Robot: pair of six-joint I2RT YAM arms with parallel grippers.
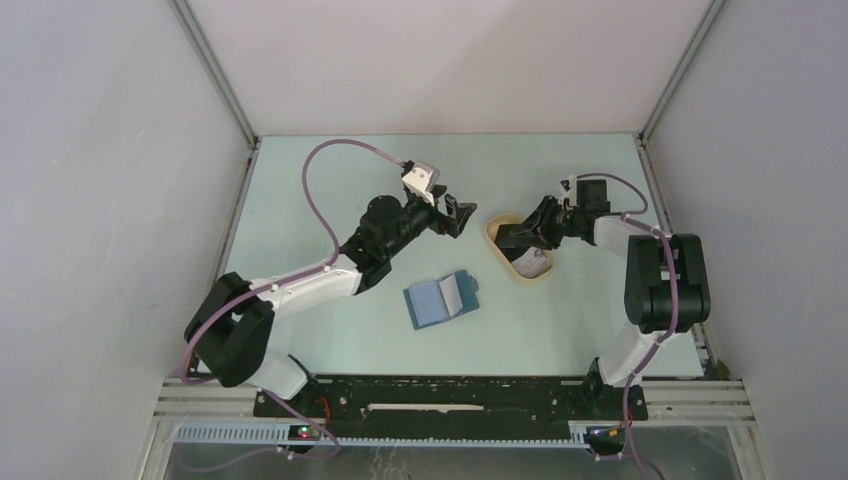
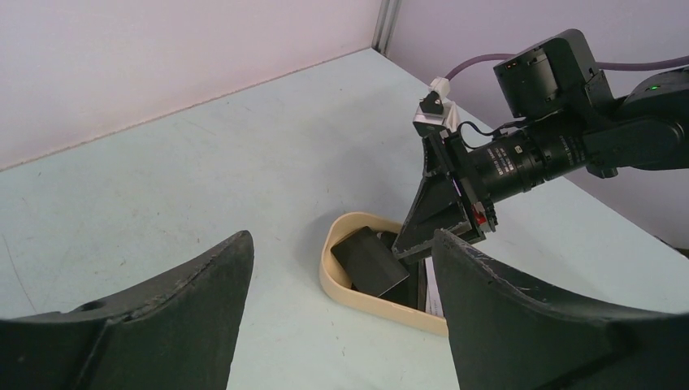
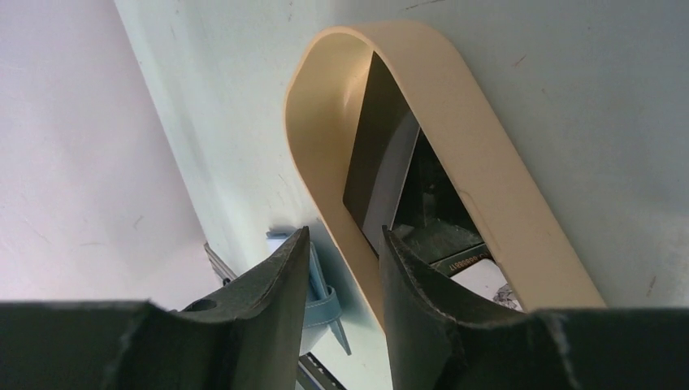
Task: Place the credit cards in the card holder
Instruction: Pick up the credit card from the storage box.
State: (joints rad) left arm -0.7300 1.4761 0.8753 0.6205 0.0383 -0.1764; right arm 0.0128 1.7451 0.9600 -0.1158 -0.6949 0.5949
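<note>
Bare tabletop [image 2: 203,162] between and ahead of the left fingers [image 2: 162,317], but beige tray [image 2: 331,272] and right arm [image 2: 634,122] block beyond. Tray wall sits between the right fingers [image 3: 268,309].

A pale green table [image 1: 330,180] lies under the left gripper [image 1: 460,215] and the right gripper [image 1: 515,240] and extends ahead of both to a plain white back wall [image 1: 450,60]. White side panels [image 1: 100,200] stand outboard of each gripper, joined to the back wall by aluminium corner posts [image 1: 215,70]. Lighting is even and diffuse.
</note>
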